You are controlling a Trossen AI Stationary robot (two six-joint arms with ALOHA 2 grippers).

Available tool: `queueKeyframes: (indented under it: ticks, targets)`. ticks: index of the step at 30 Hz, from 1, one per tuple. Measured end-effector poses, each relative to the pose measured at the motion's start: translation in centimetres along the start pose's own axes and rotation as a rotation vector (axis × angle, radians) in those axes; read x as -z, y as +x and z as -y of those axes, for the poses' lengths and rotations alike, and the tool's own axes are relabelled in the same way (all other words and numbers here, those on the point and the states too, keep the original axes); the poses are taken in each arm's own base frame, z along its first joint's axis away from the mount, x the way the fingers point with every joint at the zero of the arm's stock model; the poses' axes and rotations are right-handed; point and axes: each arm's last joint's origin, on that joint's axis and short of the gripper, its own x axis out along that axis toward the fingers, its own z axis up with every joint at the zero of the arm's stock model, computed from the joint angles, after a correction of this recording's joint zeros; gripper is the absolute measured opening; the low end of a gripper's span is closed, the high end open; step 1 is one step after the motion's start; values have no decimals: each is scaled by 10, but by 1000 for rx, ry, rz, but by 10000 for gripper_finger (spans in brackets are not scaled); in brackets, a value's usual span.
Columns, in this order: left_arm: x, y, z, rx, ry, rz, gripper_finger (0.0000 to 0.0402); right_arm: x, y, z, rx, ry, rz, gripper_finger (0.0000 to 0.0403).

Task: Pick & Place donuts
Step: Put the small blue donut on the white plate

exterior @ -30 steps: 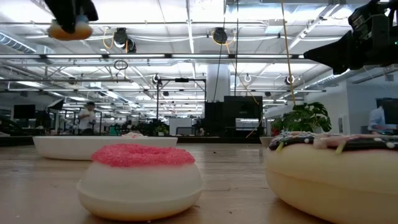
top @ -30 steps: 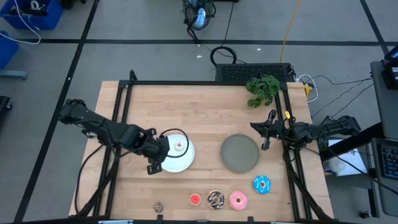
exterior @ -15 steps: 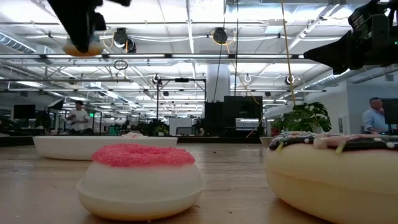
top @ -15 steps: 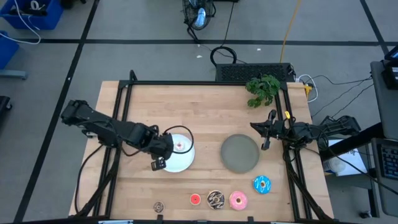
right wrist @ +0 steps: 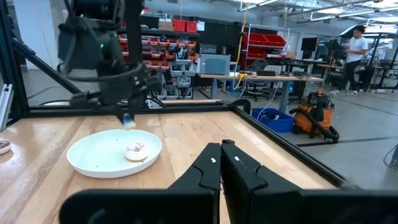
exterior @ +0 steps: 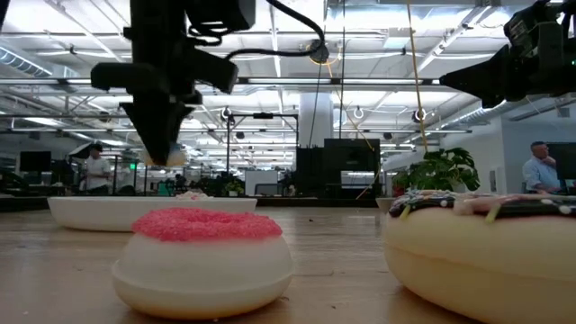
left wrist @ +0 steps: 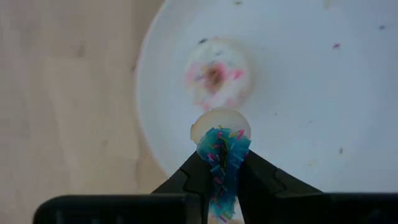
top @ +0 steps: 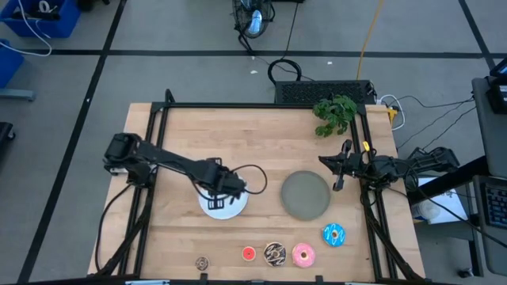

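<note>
My left gripper (top: 224, 190) hangs over the round white plate (top: 224, 211), shut on the tiny blue donut (left wrist: 222, 155), which also shows in the low view (exterior: 171, 158). The tiny white-pink donut (left wrist: 214, 74) lies flat on that plate, just past the fingertips. My right gripper (top: 339, 170) waits shut and empty at the table's right edge. On the table near the front edge lie the tiny brown donut (top: 202, 263), the tiny red donut (top: 249, 253), the chocolate donut (top: 275, 252) and the pink donut (top: 303, 255). The blue donut (top: 333, 234) lies farther right. My left gripper pinches the tiny blue donut between its two fingers, which point down from above. The sprinkled blue icing (left wrist: 224, 149) sits between the fingertips, and the cream rim (left wrist: 219, 122) sticks out past them. The donut is lifted clear above the white plate, close to the white-pink donut.
The round grey plate (top: 306, 195) lies right of the white plate. A green plant (top: 335, 113) stands at the far right corner. A black frame (top: 261, 105) runs along the table's far and side edges. People stand in the room beyond.
My left gripper has gone from the white plate's left rim toward the table's right, to a place over the plate, and has come down toward it. It stays shut on the tiny blue donut. My right arm has kept still.
</note>
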Motion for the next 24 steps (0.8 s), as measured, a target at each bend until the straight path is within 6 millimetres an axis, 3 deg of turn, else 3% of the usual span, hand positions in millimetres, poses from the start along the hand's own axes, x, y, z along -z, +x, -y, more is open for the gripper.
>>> queueKeyframes:
  ticks: [8, 15, 24]
  targets:
    - [-6, 21, 13, 54, 34, -28, 63, 1, 0, 0, -4, 6, -7, 0]
    - [19, 40, 12, 119, -1, -61, 63, 3, 0, 0, -6, -4, -28, 0]
    - [21, 30, 7, 142, -35, 16, 64, 3, 0, 0, -6, -2, -25, 0]
